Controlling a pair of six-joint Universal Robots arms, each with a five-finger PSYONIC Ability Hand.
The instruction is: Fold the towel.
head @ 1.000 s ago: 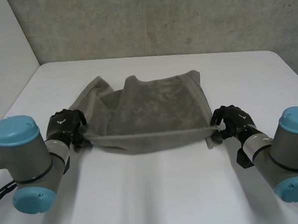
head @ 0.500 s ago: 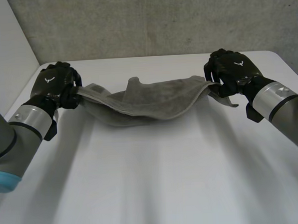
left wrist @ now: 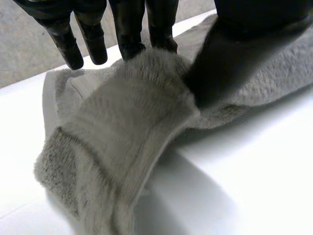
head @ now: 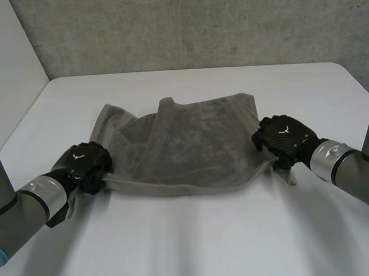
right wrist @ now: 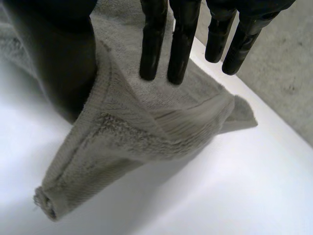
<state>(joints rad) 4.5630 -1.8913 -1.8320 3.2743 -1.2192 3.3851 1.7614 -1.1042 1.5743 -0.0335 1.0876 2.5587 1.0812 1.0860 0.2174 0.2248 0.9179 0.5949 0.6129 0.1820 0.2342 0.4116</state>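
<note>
A grey towel (head: 185, 144) lies rumpled across the middle of the white table (head: 196, 242), with a crease rising at its far edge. My left hand (head: 84, 167) is at its near left corner. In the left wrist view the cloth (left wrist: 122, 127) bunches up between the straight fingers (left wrist: 128, 29) and the thumb, pinched there. My right hand (head: 283, 139) is at the near right corner. In the right wrist view a ridge of towel (right wrist: 146, 127) stands between thumb and fingers (right wrist: 154, 44), and the corner droops below the hand. The near edge sags between the hands.
A grey wall (head: 185, 26) runs behind the table's far edge, and a pale wall closes the left side. Bare tabletop lies in front of the towel and to both sides of it.
Half a second ago both hands held the towel's corners up near the far edge. They have since swung back toward me and down, spreading the towel flatter.
</note>
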